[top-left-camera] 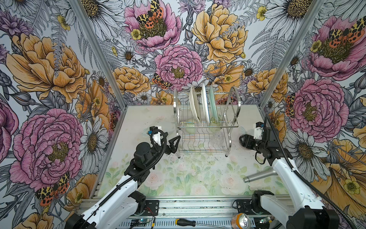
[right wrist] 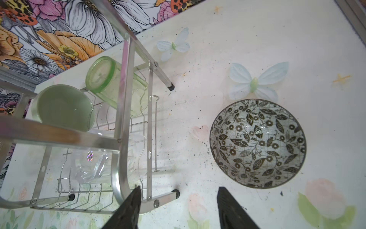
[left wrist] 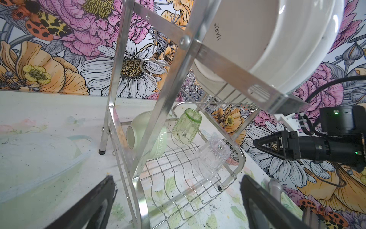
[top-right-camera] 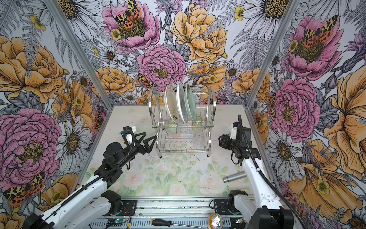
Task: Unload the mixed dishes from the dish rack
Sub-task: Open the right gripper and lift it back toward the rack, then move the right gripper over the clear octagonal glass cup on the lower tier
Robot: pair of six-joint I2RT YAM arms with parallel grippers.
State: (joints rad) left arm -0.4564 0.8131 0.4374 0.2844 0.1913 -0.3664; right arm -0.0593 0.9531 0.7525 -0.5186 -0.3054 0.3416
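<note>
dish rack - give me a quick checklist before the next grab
1. Right gripper open, empty: ok.
2. Patterned bowl upright on the table, apart from the dish rack: ok.
3. Left gripper open, empty: ok.
4. Lower tier emptied: not ok; pale green bowl, green tumbler, clear glass sit there.
5. Upper shelf emptied: not ok; three plates stand in slots.

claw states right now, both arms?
Left claw: open, holding nothing.
Right claw: open, holding nothing; the black-patterned round ceramic bowl lies apart from it.
</note>
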